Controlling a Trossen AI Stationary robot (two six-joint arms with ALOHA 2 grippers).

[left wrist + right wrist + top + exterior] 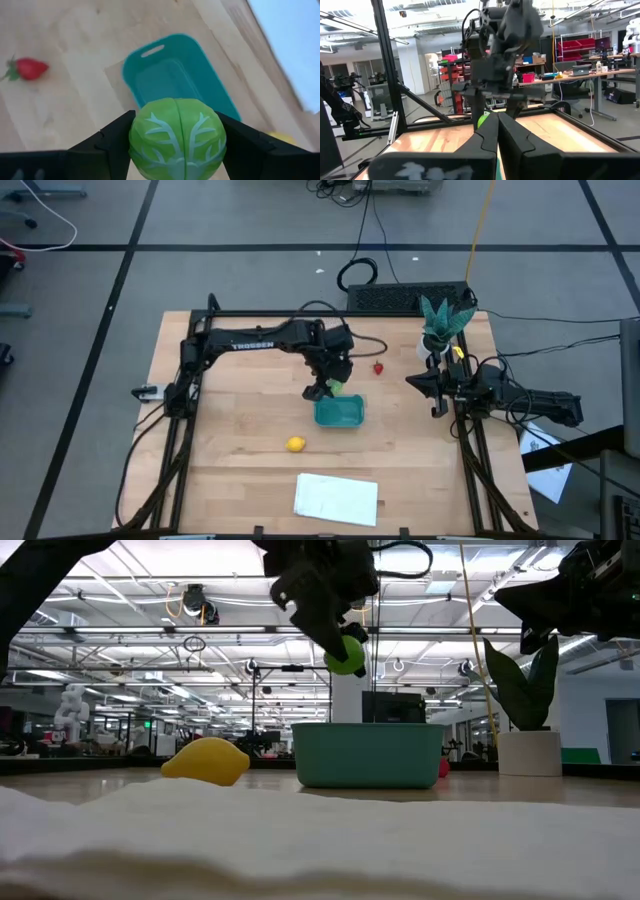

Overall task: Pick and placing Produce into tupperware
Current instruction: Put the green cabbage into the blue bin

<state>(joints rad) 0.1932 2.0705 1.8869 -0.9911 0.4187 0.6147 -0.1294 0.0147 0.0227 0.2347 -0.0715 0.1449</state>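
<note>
Green ball [177, 139] is being held between the left gripper's [327, 388] part-open fingers above the tupperware's [339, 413] rim near worktop centre, risking release outside and rolling off.

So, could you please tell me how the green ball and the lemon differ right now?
The green ball is clamped in the left gripper, held in the air above the teal tub; the lemon lies loose on the table, outside the tub. The ball is light green with pale veins, the lemon plain yellow. Both are small toy produce.
</note>
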